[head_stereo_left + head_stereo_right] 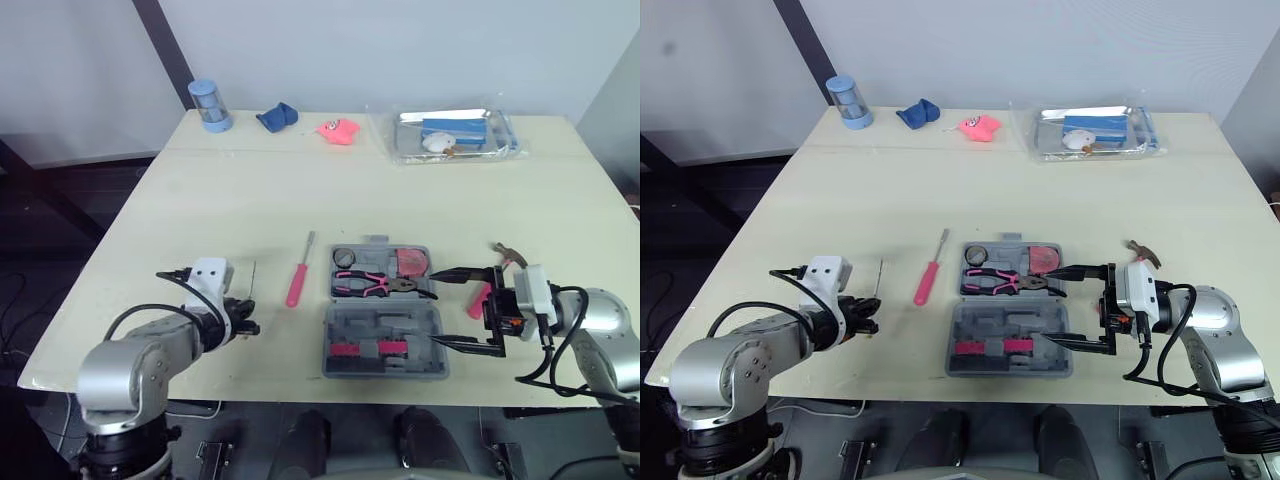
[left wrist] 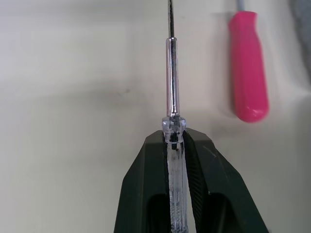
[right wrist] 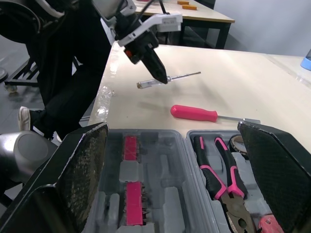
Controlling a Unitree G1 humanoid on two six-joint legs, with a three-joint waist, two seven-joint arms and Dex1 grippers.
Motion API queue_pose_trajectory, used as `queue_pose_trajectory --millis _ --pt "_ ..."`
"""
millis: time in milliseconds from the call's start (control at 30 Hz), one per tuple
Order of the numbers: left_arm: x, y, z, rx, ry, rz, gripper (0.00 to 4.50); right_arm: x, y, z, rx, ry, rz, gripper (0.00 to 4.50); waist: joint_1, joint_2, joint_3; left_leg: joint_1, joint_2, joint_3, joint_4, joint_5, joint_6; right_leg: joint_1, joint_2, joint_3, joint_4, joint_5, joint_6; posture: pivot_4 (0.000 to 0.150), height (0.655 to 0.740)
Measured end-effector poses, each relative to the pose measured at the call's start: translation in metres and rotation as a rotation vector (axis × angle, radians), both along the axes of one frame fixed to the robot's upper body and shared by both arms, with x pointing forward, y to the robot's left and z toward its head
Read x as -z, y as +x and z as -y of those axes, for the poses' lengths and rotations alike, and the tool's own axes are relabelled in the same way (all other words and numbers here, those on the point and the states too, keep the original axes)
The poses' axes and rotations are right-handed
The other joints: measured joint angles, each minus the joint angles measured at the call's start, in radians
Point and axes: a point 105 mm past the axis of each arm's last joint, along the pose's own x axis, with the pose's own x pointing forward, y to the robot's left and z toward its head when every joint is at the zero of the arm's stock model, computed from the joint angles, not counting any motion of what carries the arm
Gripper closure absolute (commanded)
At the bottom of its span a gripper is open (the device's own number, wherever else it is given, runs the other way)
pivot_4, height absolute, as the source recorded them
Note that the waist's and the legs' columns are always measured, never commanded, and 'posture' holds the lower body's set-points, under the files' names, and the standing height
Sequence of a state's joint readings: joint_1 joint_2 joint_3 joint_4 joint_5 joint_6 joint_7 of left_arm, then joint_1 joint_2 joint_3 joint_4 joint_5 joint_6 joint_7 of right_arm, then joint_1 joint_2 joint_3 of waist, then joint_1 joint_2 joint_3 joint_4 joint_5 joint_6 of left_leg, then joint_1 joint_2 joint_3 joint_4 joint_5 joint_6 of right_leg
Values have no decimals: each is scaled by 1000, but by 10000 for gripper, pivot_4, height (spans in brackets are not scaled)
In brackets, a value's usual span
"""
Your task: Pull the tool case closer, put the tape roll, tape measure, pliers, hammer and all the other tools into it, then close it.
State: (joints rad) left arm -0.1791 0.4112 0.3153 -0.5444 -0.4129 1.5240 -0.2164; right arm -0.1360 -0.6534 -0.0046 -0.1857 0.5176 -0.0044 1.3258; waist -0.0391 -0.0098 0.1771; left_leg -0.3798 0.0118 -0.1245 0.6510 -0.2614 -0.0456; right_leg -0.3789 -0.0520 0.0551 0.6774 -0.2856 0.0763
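**Grey case lies open, clear screwdriver clamped in your left gripper**

The grey plastic tool case (image 1: 385,325) sits open near the front edge of the pale wooden table (image 1: 250,190), between your two arms. Its far half holds a dark round tape roll (image 1: 347,257), a pink tape measure (image 1: 410,263) and pink-and-black pliers (image 1: 375,283). Its near half holds pink bit strips (image 1: 368,348).

Your left gripper (image 1: 248,327) is closed on the handle of a thin clear-handled screwdriver (image 2: 173,160), shaft pointing away. Whether it touches the table cannot be told. A pink-handled screwdriver (image 1: 298,275) lies just left of the case.

Your right gripper (image 1: 438,307) is spread wide at the case's right side. The pink-handled hammer (image 1: 508,254) lies just behind it.
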Motion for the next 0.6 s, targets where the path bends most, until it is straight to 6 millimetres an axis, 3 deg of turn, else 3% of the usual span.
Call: queue_pose_trajectory --millis 133,167,267,400,600 --pt "4 1 2 -6 3 -25 44844 0 0 0 1 0 0 0 -3 0 0 0 0 0 0 0 0 0 0 0 0 0 0 1500 7400" --pt "5 1 1 -18 3 -33 34590 1 0 0 3 -2 -2 0 -2 0 0 0 0 0 0 0 0 0 0 0 0 0 0 1500 7400" --pt "8 -1 1 -27 3 -54 22643 2 1 1 8 -3 -5 0 -1 0 0 0 0 0 0 0 0 0 0 0 0 0 0 1500 7400" --pt "7 1 -1 -39 14 -51 1415 2 1 1 9 -4 -5 0 -1 0 0 0 0 0 0 0 0 0 0 0 0 0 0 1500 7400" --pt "11 -4 -6 -57 34 -19 607 2 2 1 14 -5 -3 0 -2 0 0 0 0 0 0 0 0 0 0 0 0 0 0 1500 7400"
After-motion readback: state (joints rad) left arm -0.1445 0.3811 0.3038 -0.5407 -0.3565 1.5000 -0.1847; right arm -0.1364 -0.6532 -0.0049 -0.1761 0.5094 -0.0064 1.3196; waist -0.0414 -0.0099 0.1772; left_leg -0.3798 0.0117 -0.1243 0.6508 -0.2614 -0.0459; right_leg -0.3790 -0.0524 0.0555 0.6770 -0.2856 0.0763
